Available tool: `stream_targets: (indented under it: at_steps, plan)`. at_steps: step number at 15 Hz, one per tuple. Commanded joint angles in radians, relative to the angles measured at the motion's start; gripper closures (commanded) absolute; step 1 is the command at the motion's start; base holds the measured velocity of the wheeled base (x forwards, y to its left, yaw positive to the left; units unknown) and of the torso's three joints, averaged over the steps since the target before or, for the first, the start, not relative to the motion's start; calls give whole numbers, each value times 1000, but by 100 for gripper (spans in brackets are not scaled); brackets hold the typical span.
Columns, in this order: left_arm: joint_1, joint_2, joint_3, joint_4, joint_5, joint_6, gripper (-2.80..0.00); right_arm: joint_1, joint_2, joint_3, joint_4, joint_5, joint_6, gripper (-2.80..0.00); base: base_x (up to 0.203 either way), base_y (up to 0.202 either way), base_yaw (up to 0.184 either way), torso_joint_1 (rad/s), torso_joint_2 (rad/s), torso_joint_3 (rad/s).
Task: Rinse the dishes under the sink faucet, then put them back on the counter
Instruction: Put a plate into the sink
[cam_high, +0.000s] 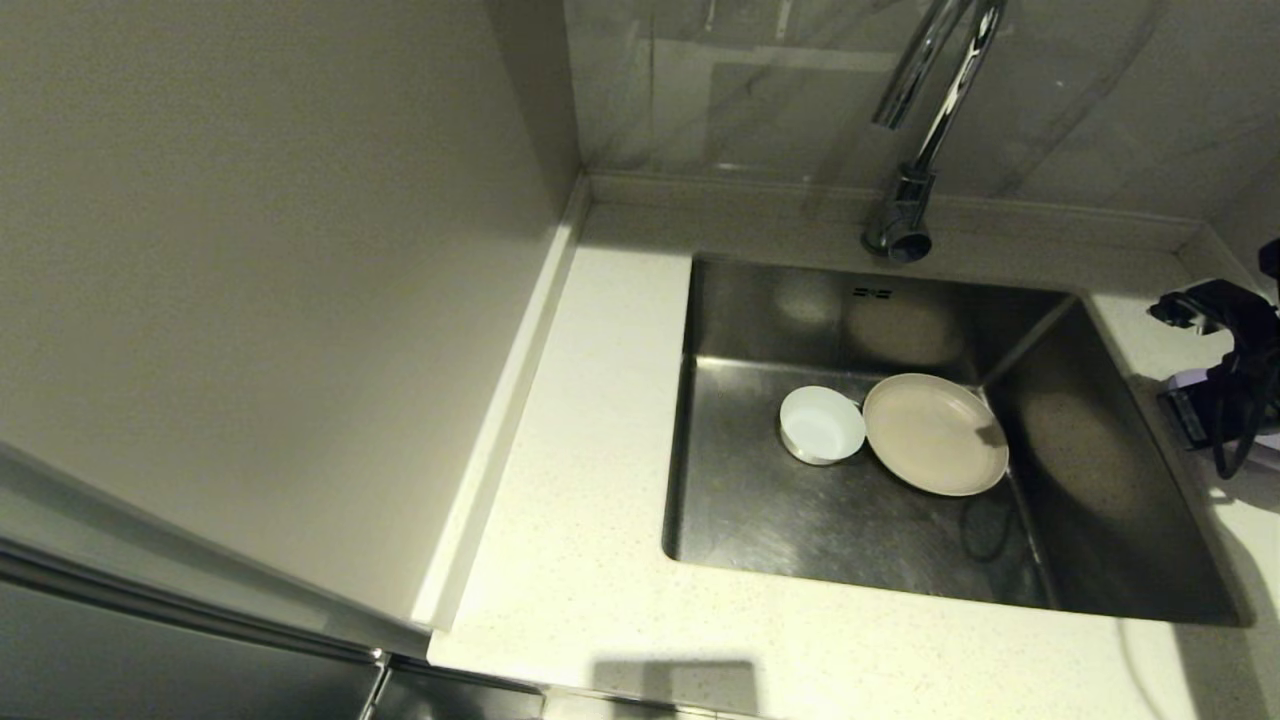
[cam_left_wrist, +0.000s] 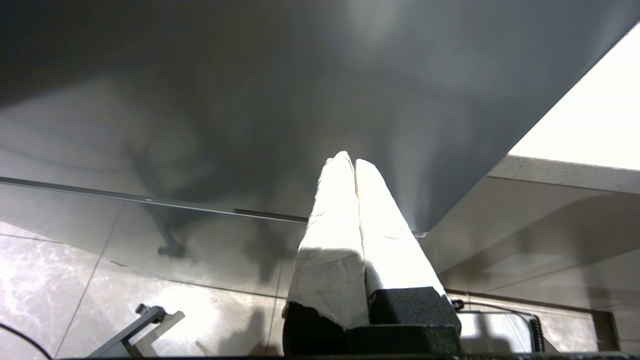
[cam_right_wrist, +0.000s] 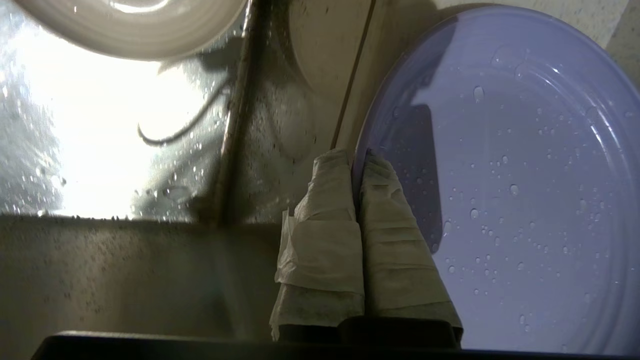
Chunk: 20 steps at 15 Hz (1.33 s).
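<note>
A beige plate (cam_high: 935, 435) and a white bowl (cam_high: 822, 424) lie side by side on the floor of the sink (cam_high: 760, 520), below the chrome faucet (cam_high: 925, 120). At the sink's right edge my right gripper (cam_high: 1200, 400) (cam_right_wrist: 356, 157) is shut on the rim of the lavender plate (cam_right_wrist: 525, 175). That plate is wet with droplets and sits over the counter (cam_right_wrist: 575, 10). I cannot tell whether it rests there or is lifted. The beige plate (cam_right_wrist: 135, 30) also shows in the right wrist view. My left gripper (cam_left_wrist: 350, 160) is shut on nothing, parked low before a dark cabinet front.
Speckled counter (cam_high: 590, 450) runs along the left and front of the sink. A raised back edge (cam_high: 760, 190) and tiled wall stand behind it. A tall panel (cam_high: 250, 300) walls off the left side. Cables hang from the right arm (cam_high: 1235, 440).
</note>
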Motion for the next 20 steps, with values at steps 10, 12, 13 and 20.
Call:
stream_targets:
  at_steps: [10,12,13,20]
  plan:
    - [0,-2,0,-1,0,-1,0,231,-226,210,-142,-2,-25,0,0,0,0,0,0,0]
    - [0,-2,0,-1,0,-1,0,312,-269,239,-143,-3,-25,0,0,0,0,0,0,0]
    - [0,-2,0,-1,0,-1,0,352,-288,253,-143,-6,-25,0,0,0,0,0,0,0]
    - [0,-2,0,-1,0,-1,0,567,-395,399,-143,-46,-25,0,0,0,0,0,0,0]
